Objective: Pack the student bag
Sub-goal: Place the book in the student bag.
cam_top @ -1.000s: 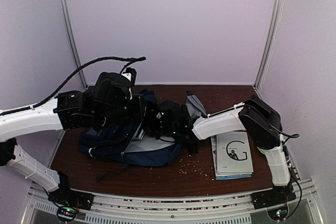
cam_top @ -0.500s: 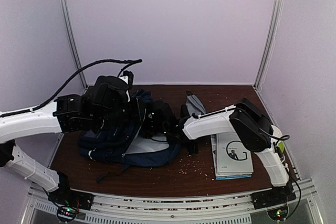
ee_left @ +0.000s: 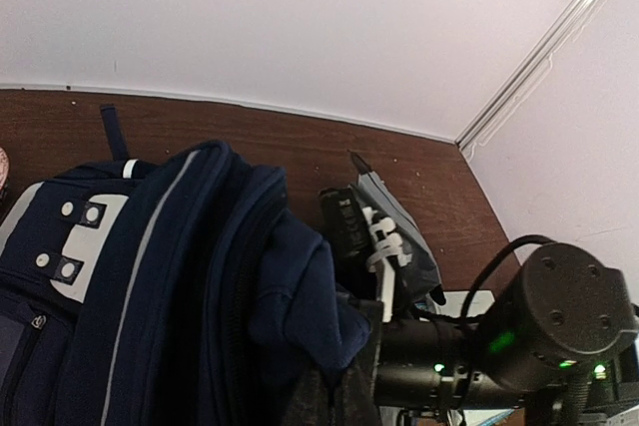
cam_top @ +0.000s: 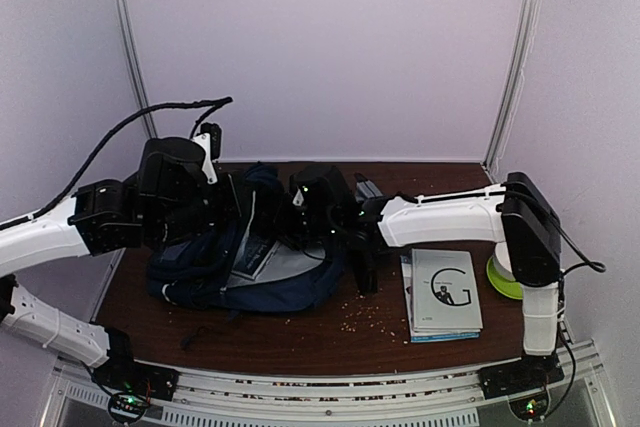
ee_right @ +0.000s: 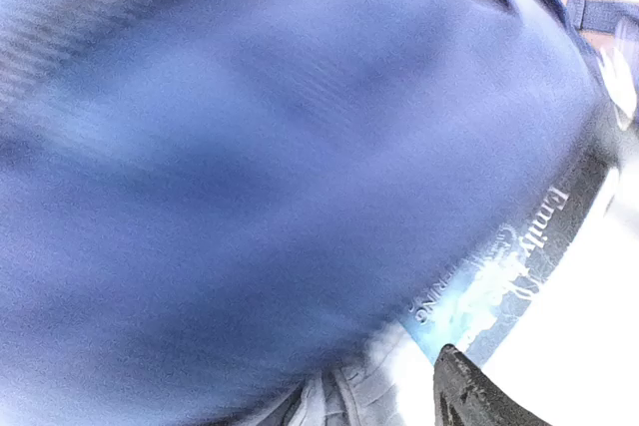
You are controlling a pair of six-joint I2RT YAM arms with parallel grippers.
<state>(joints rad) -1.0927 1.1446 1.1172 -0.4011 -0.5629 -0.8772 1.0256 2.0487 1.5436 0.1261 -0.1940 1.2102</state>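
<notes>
Bag: the large navy-blue fabric backpack [cam_top: 250, 287] with white trim lies on its side at the left-centre of the dark brown wooden table [cam_top: 300, 347]. Its mouth is turned right, toward the right arm.
Left gripper: the left gripper [cam_top: 240, 215] is clenched, by the look of it on the upper lip of the backpack's mouth, which stands lifted off the lower side.
Right gripper: the right gripper [cam_top: 300, 222] is pushed into the mouth from the right. Only one dark fingertip [ee_right: 467, 396] shows in its wrist view, but its jaws are parted.
Inside: a blue-spined book with pale lettering [ee_right: 509, 266] lies in the bag just beyond that fingertip, under a roof of navy cloth.
Step in hand: probably seating that book deep in the main compartment and letting it go.
Doing it well: hold the lip high and steady so the cloth does not sag onto the wrist. Slide the book flat along the lower side. Then draw the right arm straight out to the right, low, without hooking a fold or strap.
Waiting: a white-covered book with a large dark G [cam_top: 445, 292] tops a small stack at the near right. A lime-green round object [cam_top: 500, 277] sits just right of it, and a small grey pouch [cam_top: 368, 187] lies on the far side of the right forearm.
Risk: the book could drag back out with the fingers, and the pale crumbs [cam_top: 365, 315] near the mouth could be swept in.
</notes>
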